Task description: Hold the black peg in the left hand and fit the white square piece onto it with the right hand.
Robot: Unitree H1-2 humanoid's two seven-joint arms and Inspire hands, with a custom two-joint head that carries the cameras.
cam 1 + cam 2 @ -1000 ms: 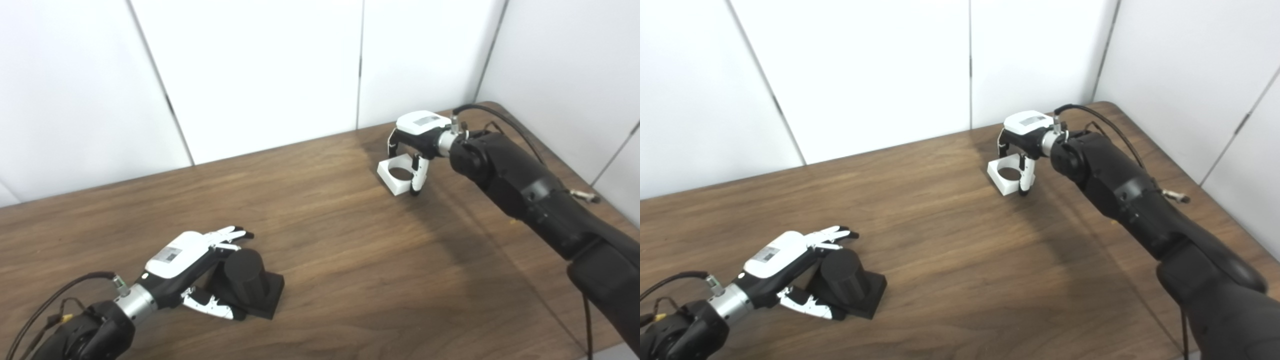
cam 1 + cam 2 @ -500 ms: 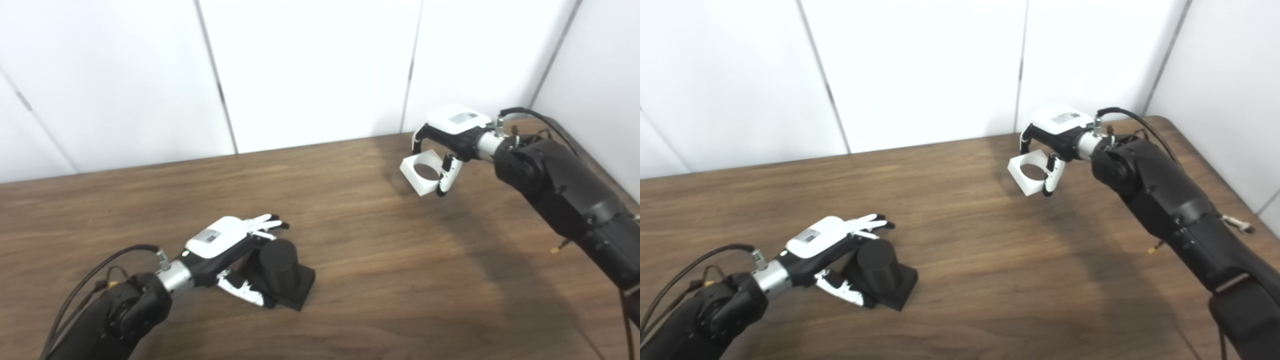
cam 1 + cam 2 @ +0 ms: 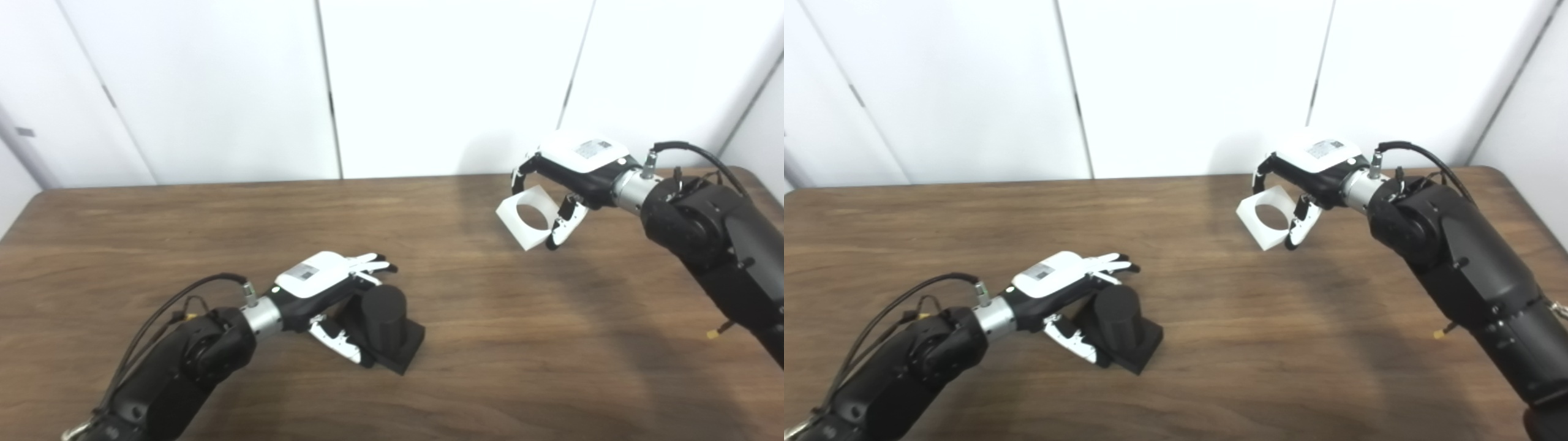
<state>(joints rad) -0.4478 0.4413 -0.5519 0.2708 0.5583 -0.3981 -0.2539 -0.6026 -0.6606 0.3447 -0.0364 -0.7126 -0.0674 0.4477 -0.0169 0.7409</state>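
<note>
My right hand (image 3: 576, 174) pinched the white square piece (image 3: 528, 217) in the air near the table's (image 3: 184, 220) far right corner. My left hand (image 3: 334, 291) cupped the black peg (image 3: 386, 318) toward the near edge, fingers loose; it could tip when the piece pressed on.

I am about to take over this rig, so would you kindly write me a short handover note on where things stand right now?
Left hand: fingers around the black peg, which stands upright on its square base on the table; whether the grip is firm cannot be told.
Right hand: shut on the white square piece, held tilted above the table with its round hole visible.
Done: the white piece is grasped and lifted.
Left: carry the piece over to the peg, level it, line the hole up with the peg and press it on while the left hand steadies the peg.
</note>
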